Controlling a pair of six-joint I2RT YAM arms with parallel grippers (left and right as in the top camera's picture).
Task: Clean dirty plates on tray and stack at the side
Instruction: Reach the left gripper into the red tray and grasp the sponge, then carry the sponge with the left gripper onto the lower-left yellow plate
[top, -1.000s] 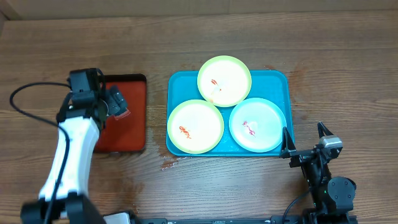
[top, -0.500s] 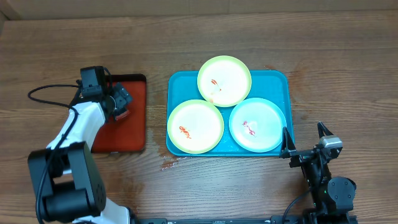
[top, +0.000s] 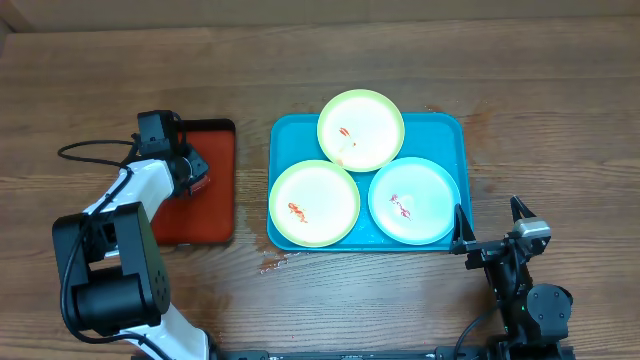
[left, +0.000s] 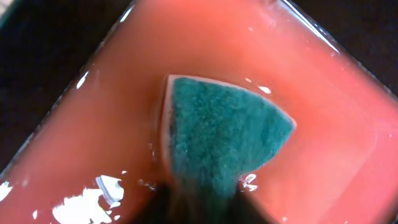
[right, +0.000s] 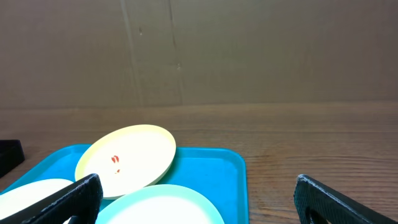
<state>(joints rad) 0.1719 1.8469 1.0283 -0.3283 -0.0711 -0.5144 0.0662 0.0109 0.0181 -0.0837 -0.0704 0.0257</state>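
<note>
wooden bench (top: 560, 90) carries everything. the turquoise tray (top: 290, 140) sits mid-bench, with a smaller red tray (top: 215, 205), black-rimmed, well apart to its left. three plates lie flat in the turquoise tray, edges crowding or slightly overlapping: one yellow-green plate (top: 361, 110) at the far side, a second yellow-green plate (top: 314, 185) near left, and the light blue plate (top: 425, 190) near right. each shows small red smears (top: 296, 211). none is cleaned or stacked yet, as far as i can judge.

left hand (top: 192, 170) is down over the red tray. wrist view: clamped on a green-faced sponge (left: 224, 134), whose near end narrows into the dark fingers. right hand (top: 487, 215) waits by the tray's near right corner, fingers wide apart, holding nothing.

step in hand, my reading: picking up the sponge for the first wipe. to do it well:
- lift straight up so the sponge clears the black rim.
- the red tray floor glistens, so the sponge is likely wet; expect drips on the way over.
- turn the green face downward for scrubbing.
- the near-left plate is closest, a sensible first one.
- a light plate may slide under the wipe; the free right hand could steady it.

surface: dark wood-grain planks, with a few wet-looking specks (top: 270, 262) by the tray's near left corner. room: a plain cardboard wall (right: 249, 50) closes the far edge; nothing else is visible.
</note>
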